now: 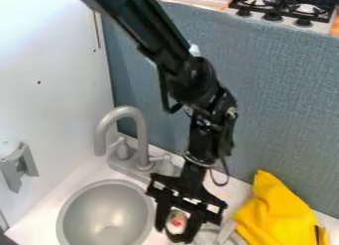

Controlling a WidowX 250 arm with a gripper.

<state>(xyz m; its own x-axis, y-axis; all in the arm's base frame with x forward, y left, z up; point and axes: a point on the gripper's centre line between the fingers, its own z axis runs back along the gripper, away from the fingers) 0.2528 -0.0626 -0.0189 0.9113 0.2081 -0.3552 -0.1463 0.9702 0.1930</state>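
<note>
Gripper [178,236] down low beside the grey sink [102,209]!

And here's the black arm [182,70], slanting in from the top edge, over the white counter [34,231]. Open or shut? Can't tell. A small red-and-white thing [177,221] shows right at the gripper, grip on it unclear. Just to the right, a silvery object [209,235], partly hidden; beyond that, bright yellow cloth [275,209]. Behind the basin, the curved faucet [141,132], standing upright.
</note>
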